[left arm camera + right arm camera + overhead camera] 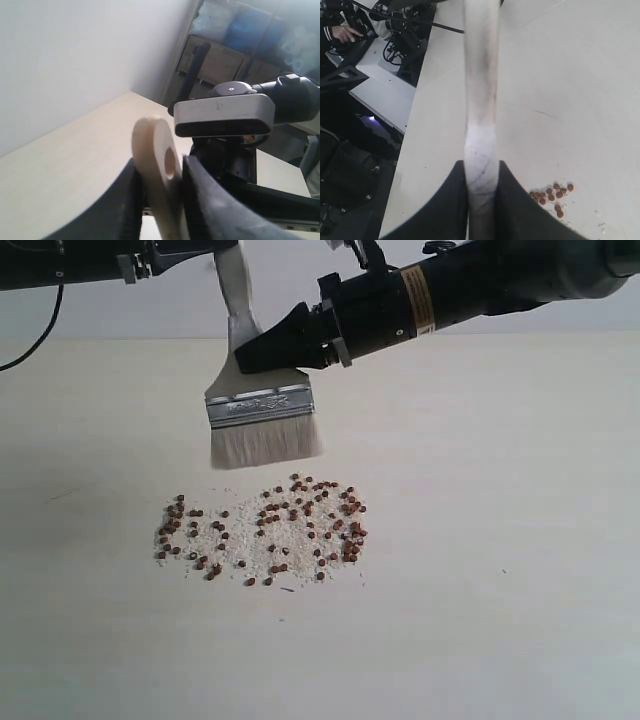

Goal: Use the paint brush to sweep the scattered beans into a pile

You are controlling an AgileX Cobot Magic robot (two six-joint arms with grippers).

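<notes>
Beans (262, 535) beneath paint brush (262, 410); handle within right claw (481, 172), end within left claw (160, 161)

R arm (470, 280) blk, cylindrical, w/ tan label (418, 295) band of small print. L arm (60, 265) blk too, thin blk cable (45, 325) hanging off it. Pale grey rounded cam housing (225, 107) on R wrist, dark cap w/ one screw (231, 89) above.

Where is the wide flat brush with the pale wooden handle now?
The paint brush hangs nearly upright left of centre in the exterior view, bristles above the reddish-brown beans; the left gripper and right gripper hold its handle.
</notes>
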